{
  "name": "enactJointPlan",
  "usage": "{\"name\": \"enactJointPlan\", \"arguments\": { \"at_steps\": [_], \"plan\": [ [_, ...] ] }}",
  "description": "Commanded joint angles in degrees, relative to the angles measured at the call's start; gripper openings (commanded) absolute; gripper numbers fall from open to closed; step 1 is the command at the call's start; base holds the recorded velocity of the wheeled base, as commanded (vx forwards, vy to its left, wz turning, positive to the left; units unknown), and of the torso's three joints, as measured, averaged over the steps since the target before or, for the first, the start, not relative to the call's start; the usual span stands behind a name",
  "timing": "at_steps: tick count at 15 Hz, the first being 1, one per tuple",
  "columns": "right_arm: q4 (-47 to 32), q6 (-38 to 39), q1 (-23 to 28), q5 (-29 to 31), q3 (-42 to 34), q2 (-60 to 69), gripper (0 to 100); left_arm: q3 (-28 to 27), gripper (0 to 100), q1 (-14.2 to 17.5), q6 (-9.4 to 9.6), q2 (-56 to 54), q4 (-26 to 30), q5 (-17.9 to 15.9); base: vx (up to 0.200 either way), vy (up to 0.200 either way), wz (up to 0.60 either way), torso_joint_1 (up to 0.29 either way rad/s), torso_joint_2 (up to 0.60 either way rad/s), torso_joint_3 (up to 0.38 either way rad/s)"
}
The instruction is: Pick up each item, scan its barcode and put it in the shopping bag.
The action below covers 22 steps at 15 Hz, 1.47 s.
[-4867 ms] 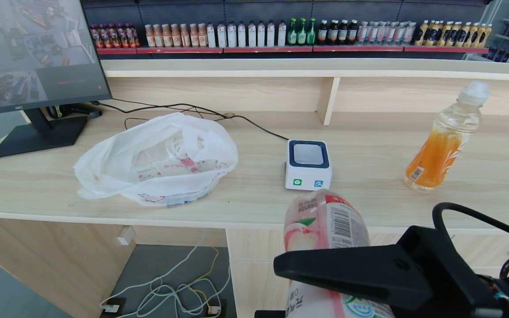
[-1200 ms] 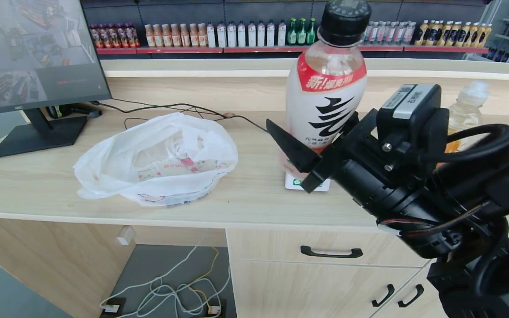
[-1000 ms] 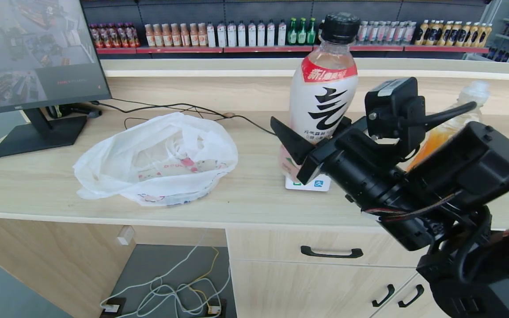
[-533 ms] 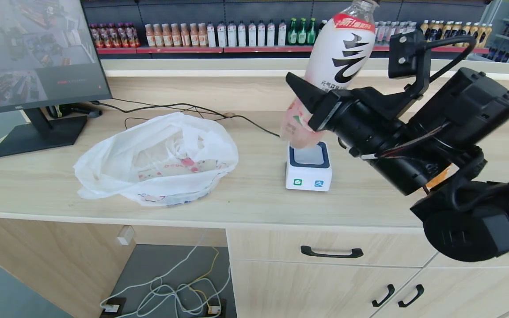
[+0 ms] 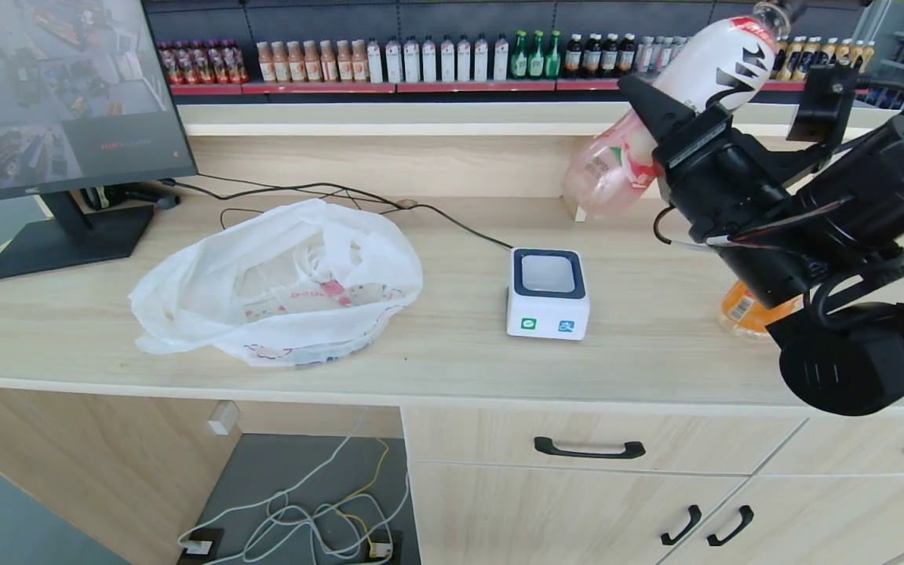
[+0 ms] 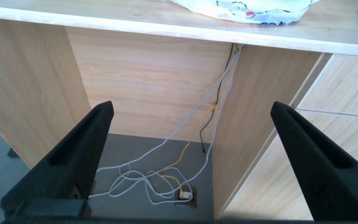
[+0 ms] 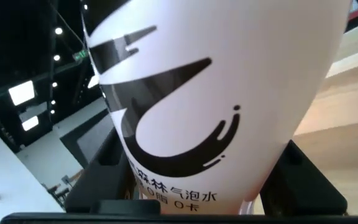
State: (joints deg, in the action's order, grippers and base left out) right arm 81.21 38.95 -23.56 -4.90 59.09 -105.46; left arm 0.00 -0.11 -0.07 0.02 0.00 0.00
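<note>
My right gripper point(image 5: 668, 145) is shut on a white and pink drink bottle point(image 5: 660, 102), held tilted in the air above the counter, up and to the right of the white barcode scanner point(image 5: 547, 292). The same bottle's label point(image 7: 185, 112) sits between the dark fingers point(image 7: 309, 183) in the right wrist view. The white shopping bag point(image 5: 279, 282) lies open on the counter to the left of the scanner. An orange drink bottle point(image 5: 742, 310) stands on the counter behind my right arm, mostly hidden. My left gripper point(image 6: 191, 155) hangs open in front of the counter edge, holding nothing.
A monitor point(image 5: 60, 94) stands at the back left, with cables point(image 5: 326, 192) running across the counter behind the bag. A raised wooden shelf point(image 5: 499, 125) borders the far side of the counter. Drawers with black handles point(image 5: 589, 450) sit below the counter front.
My right arm has swung the white and pink bottle up and to the right, away from above the scanner, and tilted it further. The bag and scanner stay put.
</note>
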Motion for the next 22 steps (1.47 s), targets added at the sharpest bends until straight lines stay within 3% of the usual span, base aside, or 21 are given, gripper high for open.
{"name": "enactJointPlan", "arguments": {
  "at_steps": [1,6,13,22],
  "plan": [
    [5.9,2.6,0.6,0.5,-0.4,-3.6,0,0.0,100,0.0,-0.01,0.0,0.0,0.1,0.000,0.000,0.00,0.000,0.00,0.000],
    [8.8,6.1,0.1,3.1,-1.8,-6.5,0,0.0,100,0.0,-0.01,0.0,0.0,0.0,0.000,0.000,0.00,0.000,0.00,0.000],
    [8.8,18.4,-0.6,11.3,-0.9,-13.1,0,0.0,100,0.0,-0.01,0.0,0.0,0.0,0.000,0.000,0.00,0.000,0.00,0.000],
    [8.8,23.5,-4.0,15.0,2.4,-19.6,0,0.0,100,0.0,-0.01,0.0,0.0,0.0,0.000,0.000,0.00,0.000,0.00,0.000]
  ]
}}
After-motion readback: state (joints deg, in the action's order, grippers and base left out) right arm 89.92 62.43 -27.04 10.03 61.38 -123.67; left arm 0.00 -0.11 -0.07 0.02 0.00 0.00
